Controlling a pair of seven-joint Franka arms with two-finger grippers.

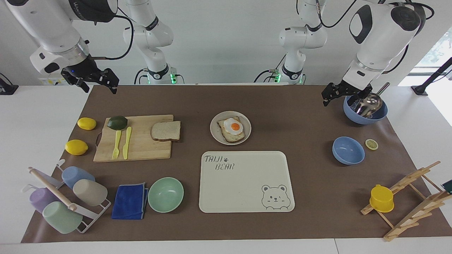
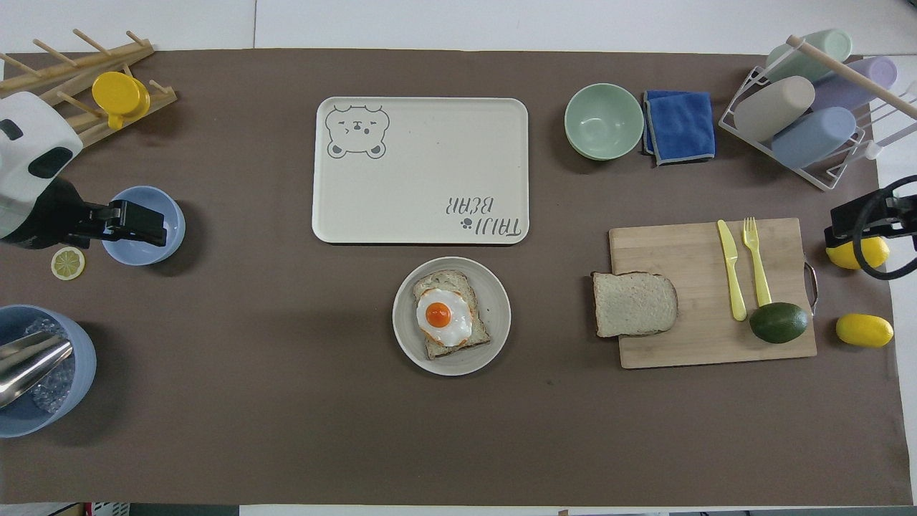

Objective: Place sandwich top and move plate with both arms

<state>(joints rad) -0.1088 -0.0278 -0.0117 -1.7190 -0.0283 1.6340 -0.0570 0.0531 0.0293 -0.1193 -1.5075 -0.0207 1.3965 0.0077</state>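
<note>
The sandwich top point(image 1: 166, 131) is a plain bread slice lying on the edge of a wooden cutting board point(image 1: 141, 150), toward the right arm's end; it also shows in the overhead view point(image 2: 634, 304). The plate point(image 1: 247, 121) sits mid-table and holds a toast with a fried egg point(image 1: 233, 127); the plate point(image 2: 408, 337) and egg toast point(image 2: 448, 315) show from overhead too. My right gripper point(image 1: 99, 84) point(image 2: 834, 229) hangs open and empty, raised over the mat's corner near the lemons. My left gripper point(image 1: 333, 97) hangs raised over the blue bowls point(image 2: 154, 228).
A cream bear tray point(image 1: 243, 183) lies just farther from the robots than the plate. A mint bowl point(image 1: 165, 194), blue cloth and cup rack stand farther out. An avocado, fork and knife lie on the board. Two lemons, two blue bowls point(image 1: 348, 150) and a wooden rack flank the ends.
</note>
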